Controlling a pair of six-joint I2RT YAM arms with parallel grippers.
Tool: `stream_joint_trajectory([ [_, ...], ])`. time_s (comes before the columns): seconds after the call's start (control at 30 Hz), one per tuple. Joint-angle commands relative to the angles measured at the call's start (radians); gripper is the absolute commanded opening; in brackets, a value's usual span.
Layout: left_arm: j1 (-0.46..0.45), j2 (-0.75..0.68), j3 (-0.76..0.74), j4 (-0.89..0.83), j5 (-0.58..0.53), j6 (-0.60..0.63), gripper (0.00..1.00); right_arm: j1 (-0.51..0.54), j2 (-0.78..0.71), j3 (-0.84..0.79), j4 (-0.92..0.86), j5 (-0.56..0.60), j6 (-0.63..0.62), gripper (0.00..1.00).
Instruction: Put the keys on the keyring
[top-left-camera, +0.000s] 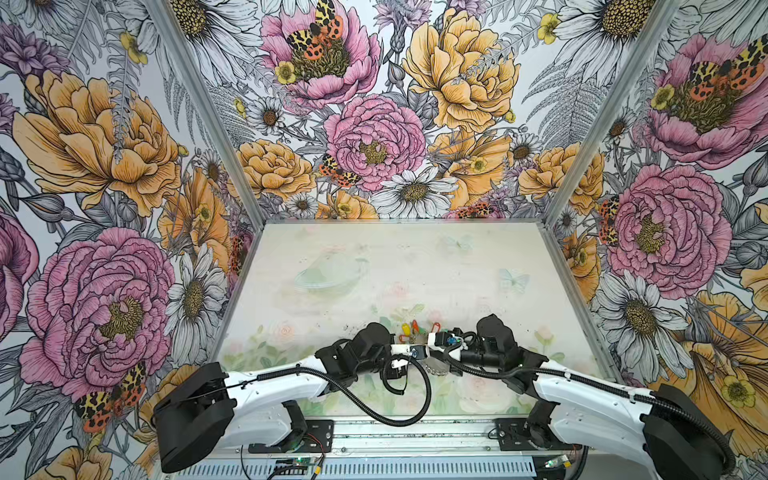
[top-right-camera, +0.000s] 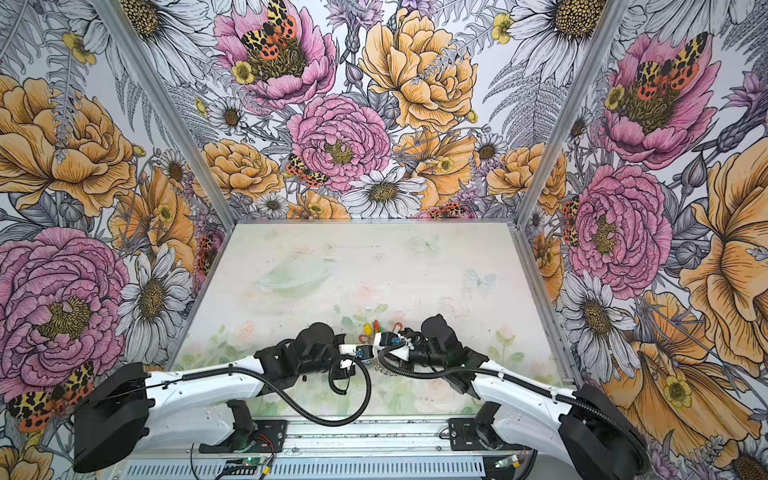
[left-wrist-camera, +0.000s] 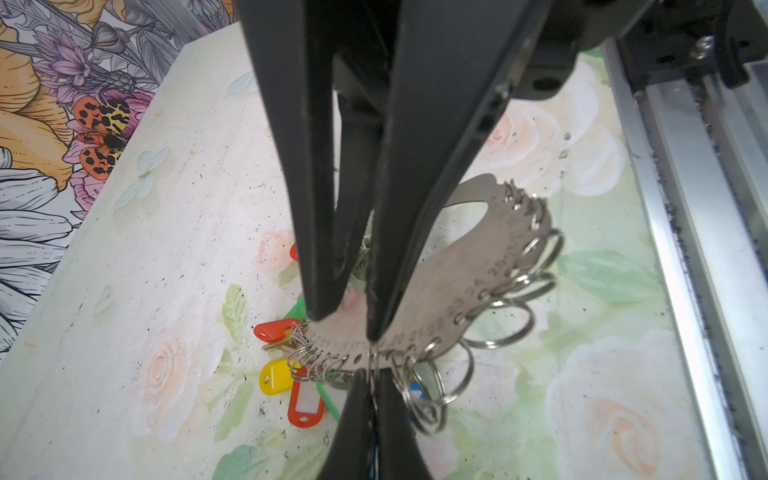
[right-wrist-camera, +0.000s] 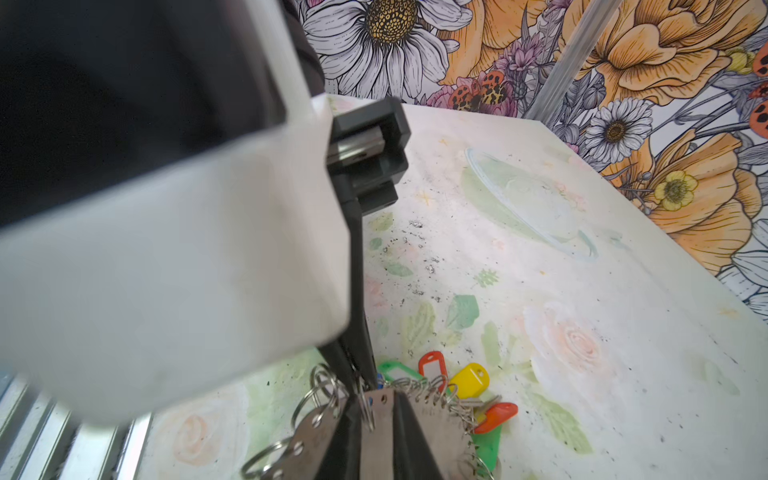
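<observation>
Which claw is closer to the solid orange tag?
Right, I think: the right gripper is at the keyring band just beside the orange tag; the left gripper pinches its ringed edge farther along.

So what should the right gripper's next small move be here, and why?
Probably ease the right gripper in onto the keyring band and close on it, so the left can let go. It brackets the flat metal band at the keyring's edge with a narrow gap. The left gripper holds the band tilted above the table, and the keys sit just below that edge, none visibly gripped.
</observation>
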Motion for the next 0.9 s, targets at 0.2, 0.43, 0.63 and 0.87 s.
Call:
stream_joint_trajectory([
  [0.2, -0.008, 0.013, 0.031, 0.005, 0.029, 0.005, 0.00, 0.008, 0.061, 0.004, 0.058, -0.011, -0.003, 0.16],
  [0.43, -0.007, -0.008, 0.023, 0.010, 0.029, 0.003, 0.00, 0.011, 0.093, -0.005, 0.087, -0.026, -0.013, 0.16],
  [0.63, 0.011, -0.027, 0.012, 0.025, 0.040, -0.007, 0.00, 0.013, 0.089, -0.026, 0.099, -0.080, -0.036, 0.16],
  [0.87, 0.022, -0.039, 0.002, 0.030, 0.045, -0.008, 0.00, 0.014, 0.084, -0.040, 0.096, -0.099, -0.075, 0.17],
])
